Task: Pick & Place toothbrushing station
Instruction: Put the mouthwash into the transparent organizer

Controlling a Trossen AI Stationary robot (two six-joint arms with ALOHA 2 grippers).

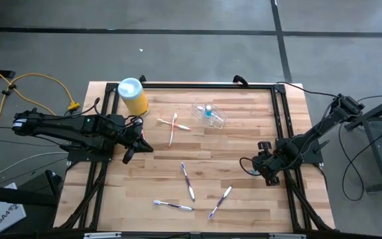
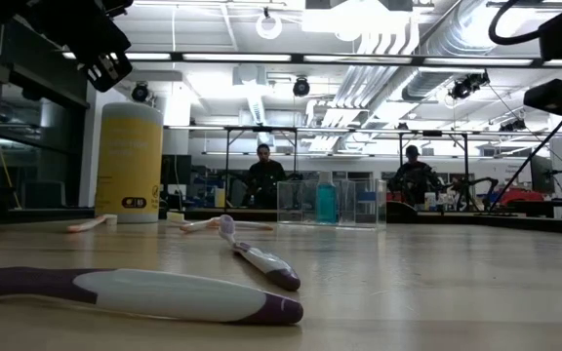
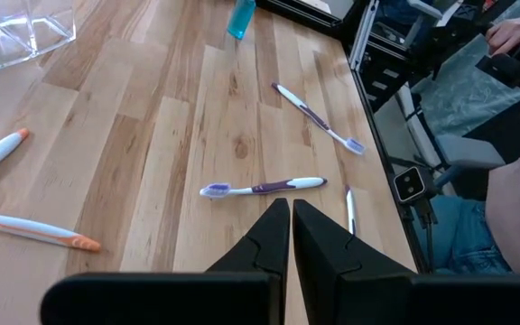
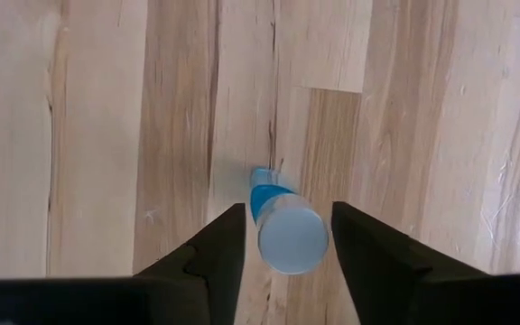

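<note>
- The right hand [image 4: 287,239] hangs low over the wooden tabletop [image 1: 244,172] near its right edge, its two dark fingers [image 4: 208,253] spread to either side of a small upright blue bottle with a pale cap [image 4: 283,230]; neither finger visibly touches it.
- The left hand [image 3: 292,226] sits at the tabletop's left side, just beside the yellow canister with a pale blue lid [image 1: 133,96], its fingers pressed together on nothing.
- The toothbrushing station [image 1: 208,114], a clear plastic holder, rests at the back centre of the tabletop, well apart from both hands, with a second small blue bottle [image 1: 209,111] inside it.
- Two orange-and-white toothbrushes [image 1: 173,126] lie crossed between the canister and the station.
- Purple-and-white toothbrushes [image 1: 188,181] lie scattered across the front half of the tabletop.
- Two people [image 2: 264,175] sit in the room beyond, seen in the low view.
</note>
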